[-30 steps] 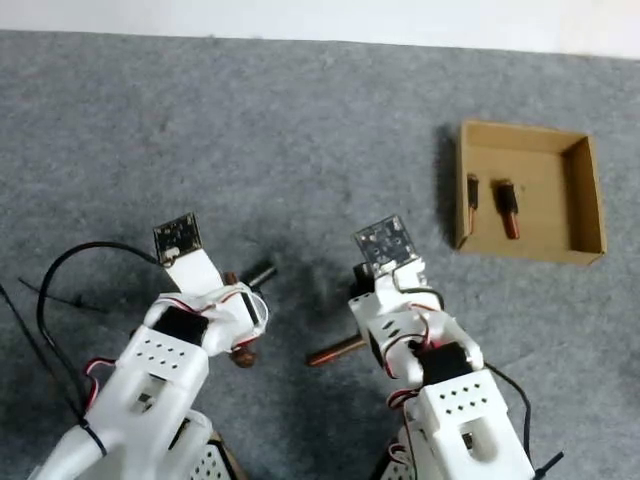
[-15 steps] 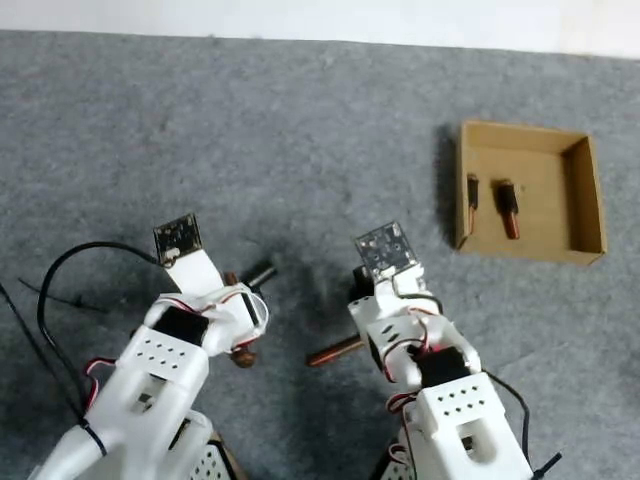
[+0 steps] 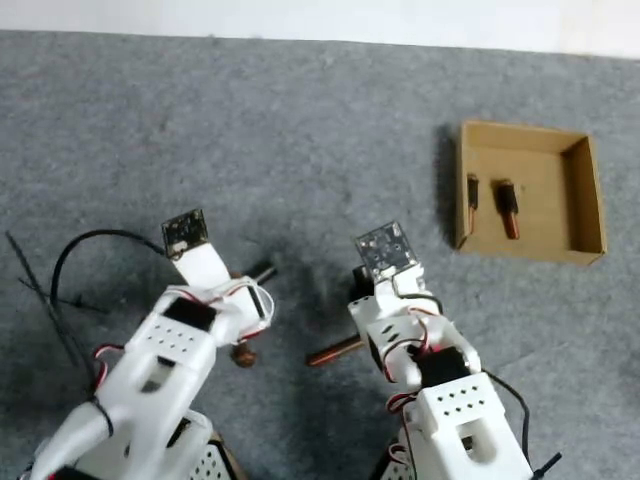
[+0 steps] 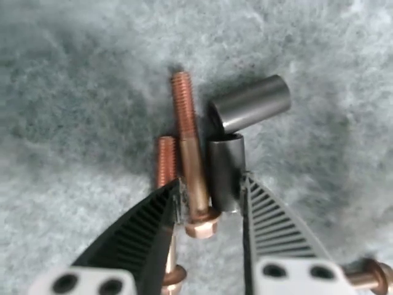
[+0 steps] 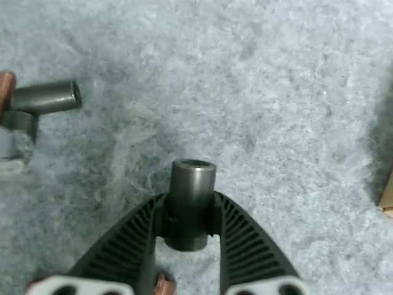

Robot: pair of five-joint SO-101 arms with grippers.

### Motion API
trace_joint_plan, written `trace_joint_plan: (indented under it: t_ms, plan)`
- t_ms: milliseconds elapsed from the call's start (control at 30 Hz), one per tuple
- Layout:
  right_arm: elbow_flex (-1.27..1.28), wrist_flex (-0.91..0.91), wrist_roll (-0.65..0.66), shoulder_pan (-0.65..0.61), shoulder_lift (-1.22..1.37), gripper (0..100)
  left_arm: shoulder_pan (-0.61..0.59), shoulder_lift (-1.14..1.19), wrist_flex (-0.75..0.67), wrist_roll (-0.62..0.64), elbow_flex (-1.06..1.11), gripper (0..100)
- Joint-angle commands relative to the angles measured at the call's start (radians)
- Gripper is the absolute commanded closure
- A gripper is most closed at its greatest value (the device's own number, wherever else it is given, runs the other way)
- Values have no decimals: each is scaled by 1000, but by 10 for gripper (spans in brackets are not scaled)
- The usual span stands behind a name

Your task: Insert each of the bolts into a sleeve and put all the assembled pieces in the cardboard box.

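Observation:
My left gripper [image 4: 210, 193] is open low over the carpet, its fingers straddling a copper bolt [image 4: 189, 166] and a dark sleeve [image 4: 226, 173] lying side by side. A second sleeve [image 4: 252, 103] lies just beyond them, and a shorter bolt [image 4: 166, 161] lies outside one finger. From above, the left gripper [image 3: 248, 288] is beside a sleeve [image 3: 262, 272]. My right gripper [image 5: 190, 206] is shut on another dark sleeve [image 5: 191, 196], held a little above the carpet. A bolt [image 3: 335, 350] lies beside the right arm.
The cardboard box [image 3: 578, 200] stands at the right with two assembled pieces [image 3: 508, 208] inside. A bolt head [image 3: 242, 355] shows by the left arm. A black cable [image 3: 60, 300] loops at the left. Grey carpet [image 3: 300, 130] stretches open toward the back.
The left arm has shifted slightly right and forward over the bolts and sleeves. The right arm has stayed in place and still holds its sleeve.

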Motion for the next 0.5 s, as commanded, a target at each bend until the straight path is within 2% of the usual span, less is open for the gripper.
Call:
trace_joint_plan:
  t_ms: [0, 267, 467]
  plan:
    - [-5, -28, -9, 13, -19, 994, -13, 108, -11, 0, -64, 847]
    - [-5, -28, -9, 13, -19, 994, -13, 189, -9, 0, -110, 847]
    - [-5, -28, -6, 13, -21, 994, -13, 74, -8, 0, -99, 847]
